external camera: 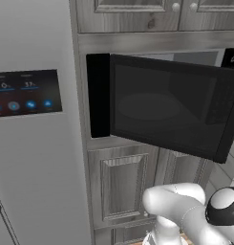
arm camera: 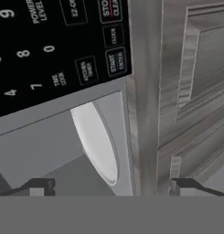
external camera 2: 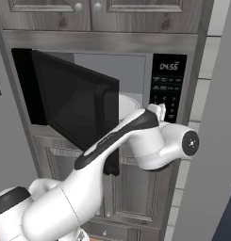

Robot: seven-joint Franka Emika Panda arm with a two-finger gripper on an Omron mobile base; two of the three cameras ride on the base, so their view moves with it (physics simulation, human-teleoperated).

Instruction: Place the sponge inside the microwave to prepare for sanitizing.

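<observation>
Close in, the hand view has the two dark tips of the jaws [arm camera: 112,187] set wide apart at the bottom, nothing visible between them and neither tip touching anything. Just ahead of the jaws lies the front sill of the microwave [external camera 2: 136,70] with the white turntable [arm camera: 96,141] on the grey cavity floor beyond it. Beside the turntable the keypad [arm camera: 54,50] fills the black panel, and past its edge runs grey wooden cabinet front [arm camera: 195,82]. From the right base view, the arm reaches toward the open cavity mouth, with the hand near the keypad column; the swung-out door [external camera 2: 74,103] leaves only a modest gap beside the hand. In the left base view, that door [external camera: 171,105] covers most of the cavity, and farther off stands the fridge display panel [external camera: 25,93]. I cannot make out the sponge anywhere.
</observation>
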